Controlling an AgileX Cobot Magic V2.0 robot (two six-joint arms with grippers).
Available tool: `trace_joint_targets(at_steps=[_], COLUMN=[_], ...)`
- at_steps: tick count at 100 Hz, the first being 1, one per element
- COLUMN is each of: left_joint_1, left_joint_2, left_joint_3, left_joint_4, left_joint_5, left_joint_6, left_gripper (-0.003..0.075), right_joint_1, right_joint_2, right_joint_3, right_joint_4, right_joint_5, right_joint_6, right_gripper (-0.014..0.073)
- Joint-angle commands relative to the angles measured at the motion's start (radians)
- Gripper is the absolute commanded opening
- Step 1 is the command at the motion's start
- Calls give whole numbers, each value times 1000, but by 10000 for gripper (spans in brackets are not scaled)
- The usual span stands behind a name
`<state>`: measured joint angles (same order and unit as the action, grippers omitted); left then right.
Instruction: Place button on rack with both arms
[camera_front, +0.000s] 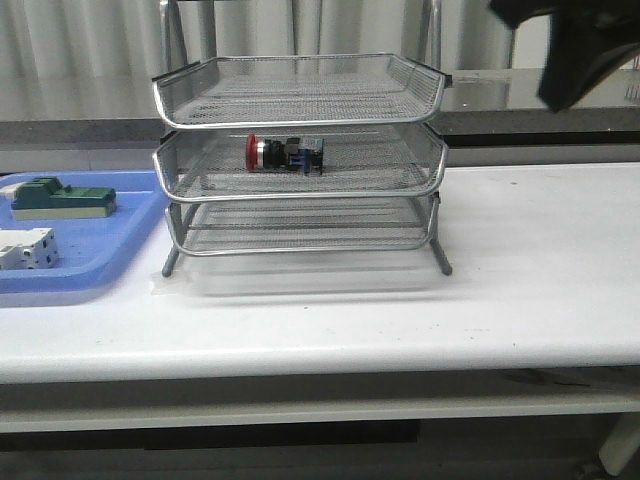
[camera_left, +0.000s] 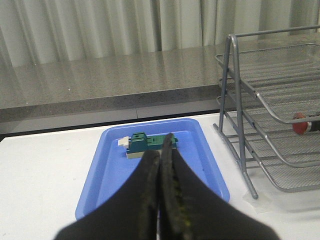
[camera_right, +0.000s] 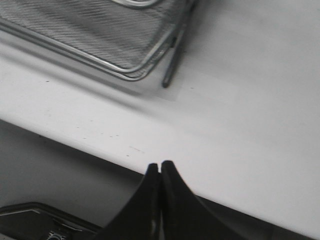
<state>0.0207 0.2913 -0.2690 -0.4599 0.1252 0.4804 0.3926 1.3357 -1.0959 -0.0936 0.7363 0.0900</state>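
Three wire-mesh tiers form the rack (camera_front: 300, 160); the button (camera_front: 286, 153) lies on its side in the middle tier. Both tools, left (camera_left: 161, 150) and right (camera_right: 160, 167), are closed on nothing, well apart from it. Rigid and probably light, the button has a round red head, silver collar and blocky black-and-blue body; the flat-sided body offers surer hold than the smooth head.

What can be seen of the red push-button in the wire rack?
The push-button lies on its side on the middle tier of the three-tier silver mesh rack. Its red mushroom head faces the blue tray, followed by a silver collar and a black-and-blue body. Only the mesh touches it; no gripper is near it.
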Motion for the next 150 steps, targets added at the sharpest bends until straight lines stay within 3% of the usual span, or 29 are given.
trace_joint_targets(at_steps=[1, 29, 70, 94, 150], left_joint_1=[1, 1, 1, 1, 1], left_joint_2=[5, 5, 5, 5, 5], left_joint_3=[-26, -26, -26, -26, -26], left_joint_4=[-16, -16, -16, -16, -16], left_joint_5=[-77, -77, -77, -77, -77], left_joint_6=[-9, -9, -9, -9, -9], left_gripper=[-20, -20, -20, -20, -20], right_joint_1=[-59, -185, -189, -189, -189], right_joint_2=[-102, -329, -743, -963, -1008], right_joint_3=[17, 174, 443, 504, 504], right_joint_4=[-24, -25, -25, -25, -40], right_joint_5=[-36, -34, -112, -91, -87], right_joint_6=[5, 4, 34, 34, 34], right_gripper=[-55, -55, -55, -55, -55])
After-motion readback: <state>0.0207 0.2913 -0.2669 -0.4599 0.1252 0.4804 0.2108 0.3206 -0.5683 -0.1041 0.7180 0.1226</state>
